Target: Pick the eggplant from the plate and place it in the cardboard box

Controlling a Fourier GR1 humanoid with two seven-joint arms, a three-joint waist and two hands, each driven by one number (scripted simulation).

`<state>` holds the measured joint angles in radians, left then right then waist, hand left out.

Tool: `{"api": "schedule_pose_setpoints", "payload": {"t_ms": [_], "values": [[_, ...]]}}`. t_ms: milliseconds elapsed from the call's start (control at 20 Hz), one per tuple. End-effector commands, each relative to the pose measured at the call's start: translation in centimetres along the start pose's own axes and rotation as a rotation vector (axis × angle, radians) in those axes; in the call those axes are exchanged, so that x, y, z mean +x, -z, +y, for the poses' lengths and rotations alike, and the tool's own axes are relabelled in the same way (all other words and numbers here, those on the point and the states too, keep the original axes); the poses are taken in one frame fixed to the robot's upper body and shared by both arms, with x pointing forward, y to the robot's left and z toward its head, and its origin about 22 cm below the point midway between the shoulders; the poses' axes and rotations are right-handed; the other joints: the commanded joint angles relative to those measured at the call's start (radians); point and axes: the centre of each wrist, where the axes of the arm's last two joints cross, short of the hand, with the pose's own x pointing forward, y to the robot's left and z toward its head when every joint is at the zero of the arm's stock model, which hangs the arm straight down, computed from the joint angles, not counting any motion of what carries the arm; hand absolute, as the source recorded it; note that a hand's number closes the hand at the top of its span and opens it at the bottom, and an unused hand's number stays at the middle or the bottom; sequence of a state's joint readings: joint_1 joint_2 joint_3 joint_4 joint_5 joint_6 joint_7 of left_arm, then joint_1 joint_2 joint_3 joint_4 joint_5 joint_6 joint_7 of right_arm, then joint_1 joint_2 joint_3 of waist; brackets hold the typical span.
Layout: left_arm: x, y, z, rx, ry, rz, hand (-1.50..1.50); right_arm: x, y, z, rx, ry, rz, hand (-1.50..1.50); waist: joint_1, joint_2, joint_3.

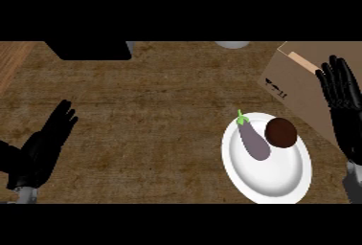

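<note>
Head view: pick not yet begun; the eggplant (pixel 254 140) lies on the white plate (pixel 272 184), touching or just beside a dark brown round item (pixel 280 132); right hand (pixel 344 107) is seen with fingers straight and apart, holding nothing, over the cardboard box (pixel 300 91); the eggplant sits to that hand's left and slightly nearer the robot, near but not touching; approach is best made from above along the eggplant's long axis, fingers kept clear of the brown item and plate rim; left hand (pixel 44 148) rests open, well apart at the view's left.
</note>
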<state>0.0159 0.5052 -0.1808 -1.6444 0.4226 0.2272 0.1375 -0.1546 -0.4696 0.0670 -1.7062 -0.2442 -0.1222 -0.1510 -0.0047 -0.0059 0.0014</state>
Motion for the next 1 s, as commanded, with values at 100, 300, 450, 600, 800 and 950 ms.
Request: {"api": "schedule_pose_setpoints", "payload": {"t_ms": [100,300,450,600,800,950], "values": [[4.1,1.9,-1.9,-0.159,0.18,-0.241,0.0,1.7,6.5,-1.4,0.183,0.001,0.17,-1.5,0.058,0.028,-0.003],[7.0,2.1,-3.1,-0.283,0.287,-0.401,0.0,1.9,7.1,-3.1,0.492,-0.314,0.376,-1.5,0.107,0.055,-0.014],[7.3,2.6,-4.6,-0.344,0.313,-0.422,0.0,0.8,9.5,-4.4,0.567,-0.206,0.487,-1.5,0.107,0.054,-0.002],[6.5,3.1,-4.1,-0.348,0.314,-0.433,0.0,0.0,10.3,-6.6,0.717,-0.198,0.445,-1.5,0.094,0.045,0.001],[5.9,4.2,-5.4,-0.345,0.35,-0.436,0.0,1.0,12.8,-5.5,0.908,-0.253,0.346,-1.5,0.098,0.049,0.002],[6.4,4.6,-6.0,-0.345,0.326,-0.438,0.0,2.4,14.8,-5.7,1.032,-0.297,0.317,-1.5,0.088,0.038,0.001]]}}
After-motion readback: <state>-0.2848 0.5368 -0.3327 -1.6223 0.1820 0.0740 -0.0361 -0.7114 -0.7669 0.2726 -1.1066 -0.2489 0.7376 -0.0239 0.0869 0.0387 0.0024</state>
